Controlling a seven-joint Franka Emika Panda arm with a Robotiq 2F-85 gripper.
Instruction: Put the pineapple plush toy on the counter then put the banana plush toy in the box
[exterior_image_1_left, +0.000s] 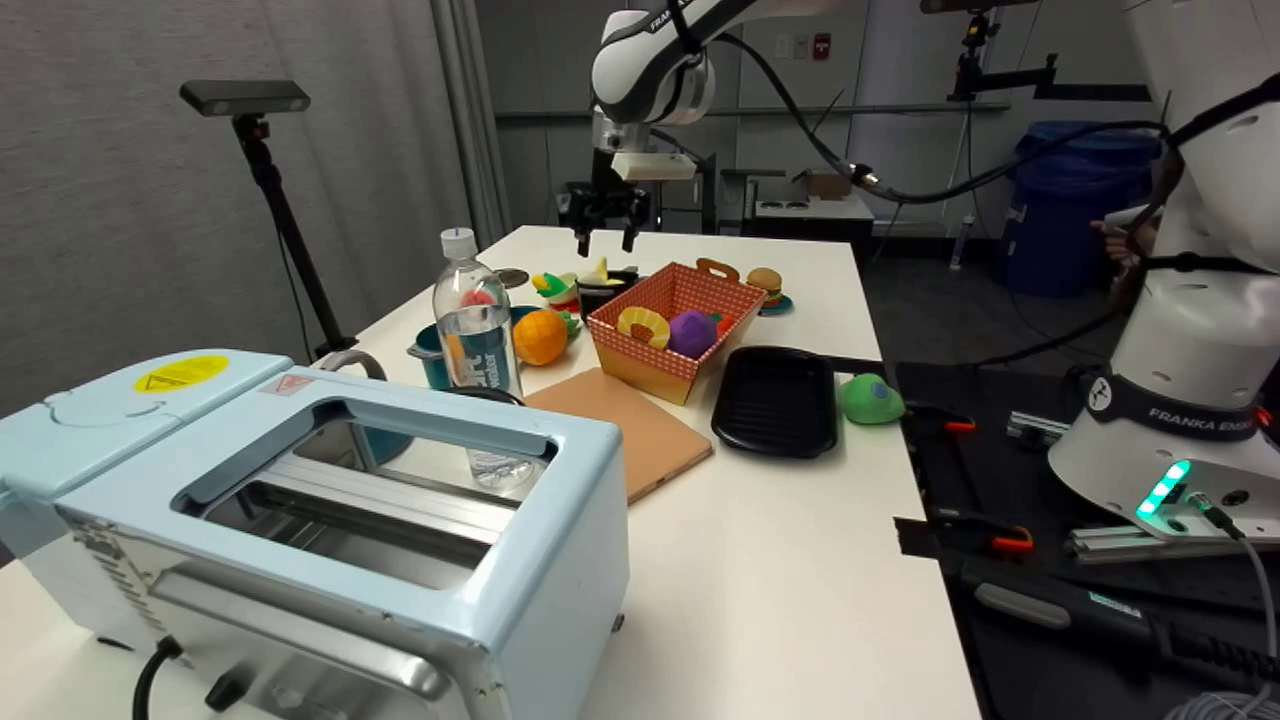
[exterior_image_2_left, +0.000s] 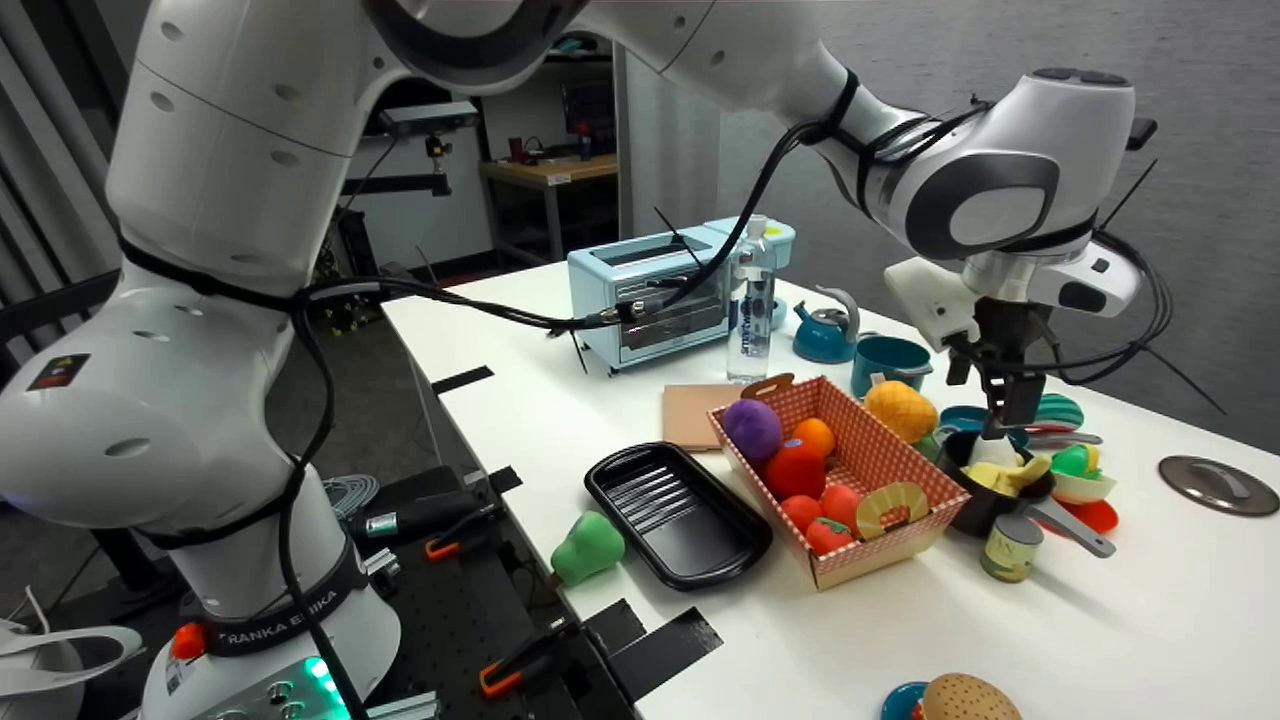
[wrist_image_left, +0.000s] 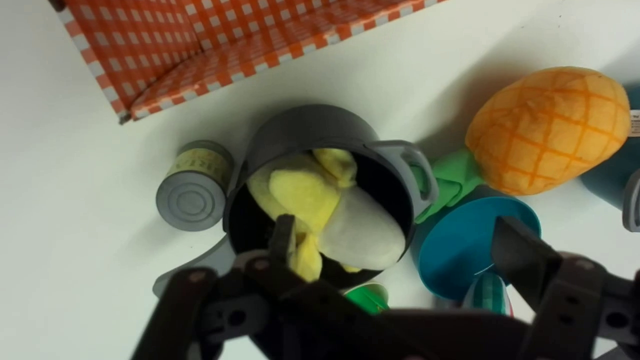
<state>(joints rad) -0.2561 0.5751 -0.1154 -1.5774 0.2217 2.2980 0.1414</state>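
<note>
And here's the bright yellow, soft banana plush toy (wrist_image_left: 303, 195), down in the round black pot (wrist_image_left: 310, 125), its yellow showing at the rim in both exterior views. Dark gaps inside the pot wall leave it some room. Lemon flaps fold over one another, a smooth off-white rounded piece (wrist_image_left: 362, 232) alongside; part of the toy or not, I can't tell. Above hangs the black two-fingered gripper (exterior_image_1_left: 606, 243), fingers spread wide; in the wrist view one crosses the pot's mouth, contact unclear, the other shows over the round teal pan (wrist_image_left: 455, 245). Just beside the pot, a small pale-yellow-labelled tin can (wrist_image_left: 192, 187); across from it, the rounded, cross-hatched orange-yellow pineapple plush toy (wrist_image_left: 545, 132), lying on the long white flat counter (exterior_image_2_left: 1130, 620), green leaves reaching the pot's loop handle (wrist_image_left: 392, 154). A strip of white runs between pot and the shallow red-checked rectangular box (exterior_image_2_left: 870, 445), checked floor showing beside its toy fruit (exterior_image_2_left: 795, 468). Past that, the black ribbed rectangular dish (exterior_image_2_left: 675, 515), then a green pear-shaped toy (exterior_image_2_left: 590, 548) right at the counter's edge.
</note>
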